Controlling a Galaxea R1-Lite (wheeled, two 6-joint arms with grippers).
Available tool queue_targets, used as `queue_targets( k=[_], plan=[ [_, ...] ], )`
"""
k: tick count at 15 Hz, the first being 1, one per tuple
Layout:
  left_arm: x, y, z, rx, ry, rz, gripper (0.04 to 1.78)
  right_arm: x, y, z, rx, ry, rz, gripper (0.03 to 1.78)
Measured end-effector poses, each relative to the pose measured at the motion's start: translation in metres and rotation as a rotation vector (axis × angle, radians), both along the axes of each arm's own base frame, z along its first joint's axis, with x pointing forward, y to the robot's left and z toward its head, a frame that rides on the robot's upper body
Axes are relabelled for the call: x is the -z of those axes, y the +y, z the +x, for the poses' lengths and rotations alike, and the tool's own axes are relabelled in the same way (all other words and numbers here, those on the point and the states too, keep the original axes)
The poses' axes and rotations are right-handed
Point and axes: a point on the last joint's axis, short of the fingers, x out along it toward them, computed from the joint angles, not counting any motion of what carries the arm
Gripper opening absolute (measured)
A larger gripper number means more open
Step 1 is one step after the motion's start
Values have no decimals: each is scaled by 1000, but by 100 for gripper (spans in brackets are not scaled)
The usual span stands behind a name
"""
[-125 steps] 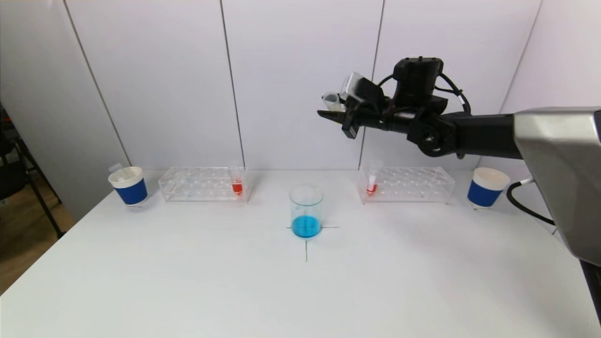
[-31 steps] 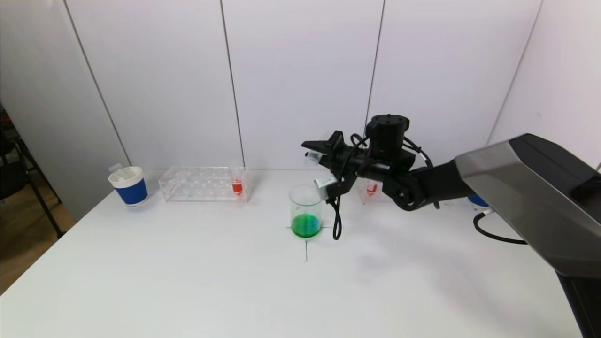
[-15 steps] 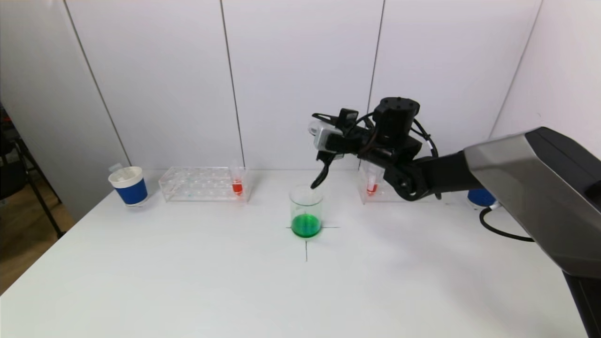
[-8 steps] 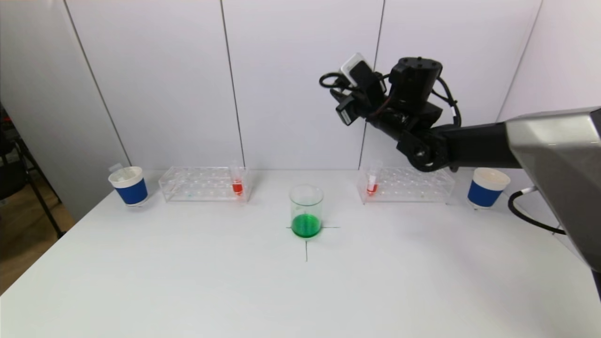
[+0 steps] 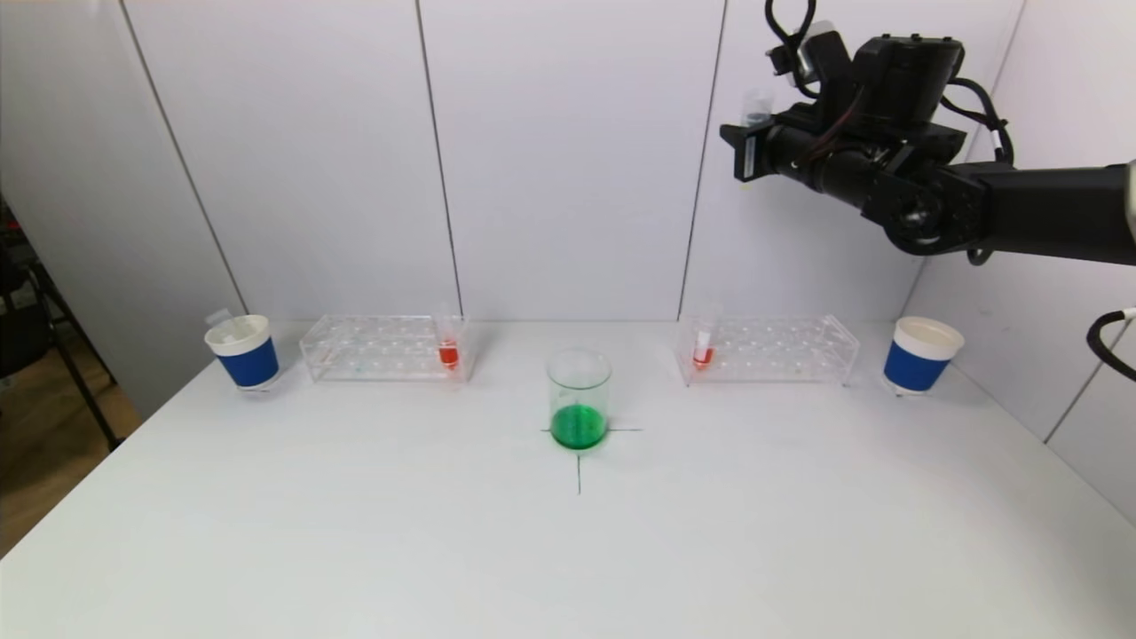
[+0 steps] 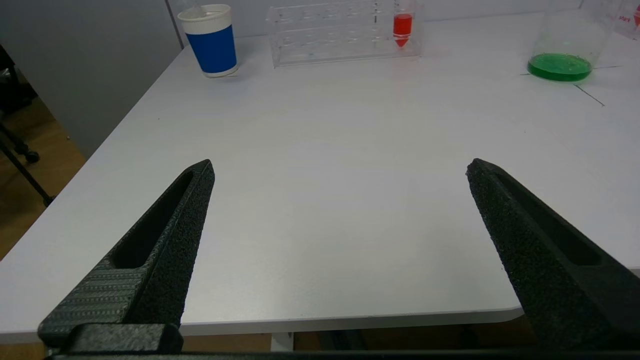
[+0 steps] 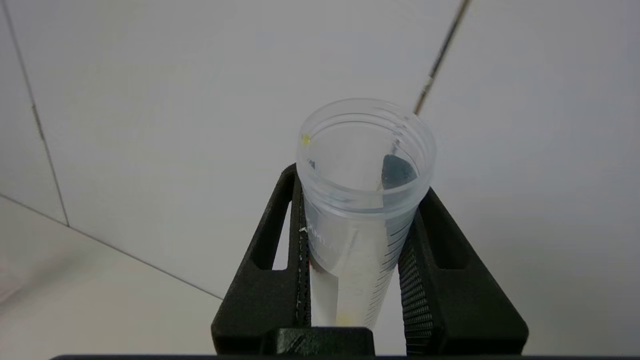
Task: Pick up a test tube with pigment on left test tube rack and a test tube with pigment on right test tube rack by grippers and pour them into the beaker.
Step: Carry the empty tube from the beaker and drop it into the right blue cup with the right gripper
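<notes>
My right gripper (image 7: 352, 235) clamping an emptied clear plastic test tube (image 7: 362, 200) high above the white counter's (image 5: 355, 532) far right edge, left gripper (image 6: 340, 170) spread wide over the near left edge, glass beaker of green liquid (image 5: 579, 399) at centre, broad bare room around it.

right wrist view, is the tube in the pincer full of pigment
No, the tube clamped in the right pincer looks clear and drained, with only a faint yellow trace near its bottom.

The worktop (image 5: 355, 532) was found bare across its whole near half. Along its far side, obstacles were noted in one row: a blue cup (image 5: 241, 351), the left rack (image 5: 383, 348), the right rack (image 5: 769, 349) and a second cup (image 5: 919, 355), with the beaker at centre in front of it. Gaps were seen either side of the beaker.
</notes>
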Motion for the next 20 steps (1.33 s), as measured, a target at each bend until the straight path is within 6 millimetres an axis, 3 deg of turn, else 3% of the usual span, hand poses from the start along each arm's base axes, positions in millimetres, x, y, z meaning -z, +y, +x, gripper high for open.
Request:
queue_targets(
  k=[9,20],
  plan=[
    [0,0,0,1,0,0,176,16,-106,-7,234,147,115,55],
    [0,0,0,0,0,0,176,57,-186,-24,417,242,176,55]
  ],
)
